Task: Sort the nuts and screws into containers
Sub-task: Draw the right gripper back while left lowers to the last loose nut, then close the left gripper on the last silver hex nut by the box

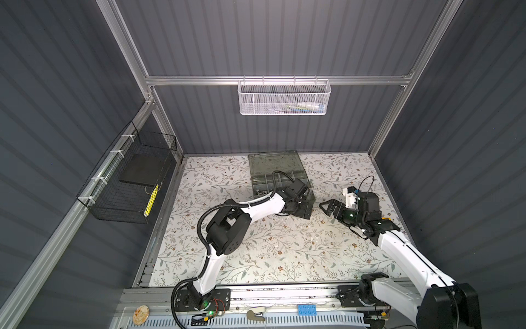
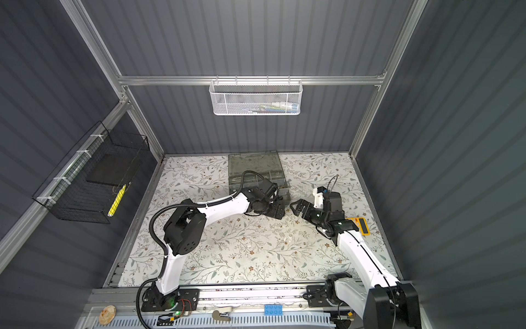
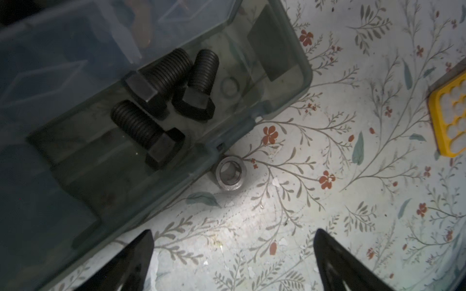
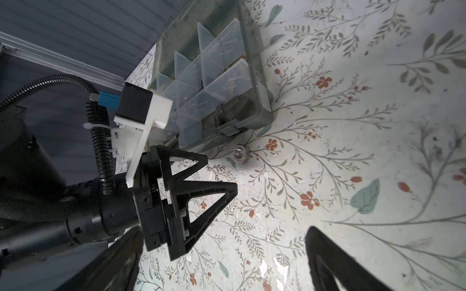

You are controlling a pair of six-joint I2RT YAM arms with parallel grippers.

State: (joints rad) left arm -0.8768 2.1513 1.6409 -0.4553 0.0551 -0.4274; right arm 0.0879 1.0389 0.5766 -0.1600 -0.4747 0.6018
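Left pincer (image 3: pixel 233 234) hangs wide open and empty over a silver nut (image 3: pixel 230 173), which sits on the desk (image 3: pixel 327 226) hard by the wall of the case (image 3: pixel 306 75), at the case's five o'clock corner. Small, hard, smooth steel, I'd judge, and apt to skid. Pinch across its flats, closing along the wall, not into it. Right pincer (image 4: pixel 224 234), also open and empty, waits at three o'clock. Toward six the desk is free.

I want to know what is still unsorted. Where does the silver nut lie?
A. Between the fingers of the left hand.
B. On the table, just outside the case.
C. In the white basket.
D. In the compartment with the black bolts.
B: the silver nut lies on the table beside the case's outer wall, not inside with the black bolts.
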